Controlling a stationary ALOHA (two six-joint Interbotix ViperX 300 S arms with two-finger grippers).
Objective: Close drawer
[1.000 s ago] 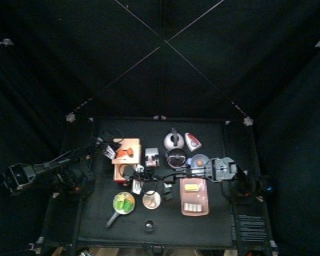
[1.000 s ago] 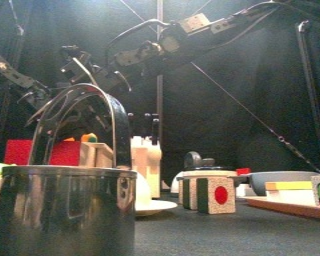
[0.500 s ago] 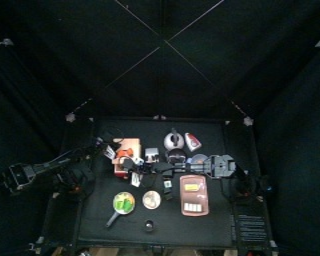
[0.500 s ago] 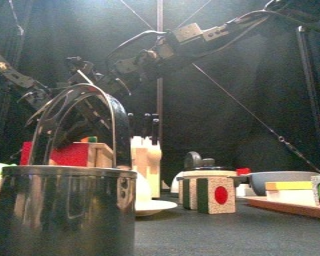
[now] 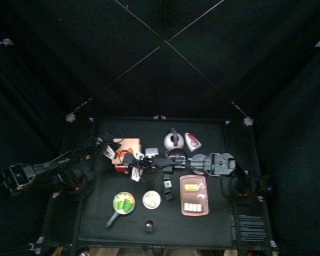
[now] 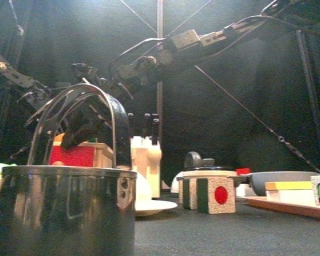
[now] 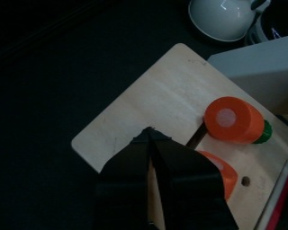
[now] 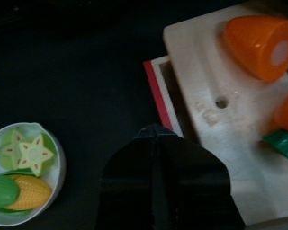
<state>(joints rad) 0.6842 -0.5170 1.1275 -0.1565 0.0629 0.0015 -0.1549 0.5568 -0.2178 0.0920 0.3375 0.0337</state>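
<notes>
The drawer [image 5: 123, 152] is a small tan wooden box at the table's left middle. In the front view the drawer [image 6: 77, 154] shows a red face behind the pot handle. Its pale top [image 7: 153, 103] carries orange toy pieces, and a red edge [image 8: 158, 90] runs along its side. My left gripper [image 7: 148, 137] hovers over that top, jaws a narrow slit apart, holding nothing I can see. Reaching across from the right, my right gripper [image 8: 158, 133] hangs above the drawer's red edge with its jaws together. From above, the left gripper [image 5: 107, 156] and right gripper [image 5: 141, 163] flank the drawer.
A steel pot [image 6: 63, 210] fills the front view's near left. White bottles [image 6: 147, 165] and a red-and-green block [image 6: 211, 192] stand behind it. A plate of toy food [image 8: 24, 162] lies near the drawer. A pinkish tray [image 5: 192, 195] and green bowl [image 5: 124, 203] sit nearer the front.
The right arm has swung further left across the table toward the drawer. The left arm and both grippers' jaws look unchanged.
</notes>
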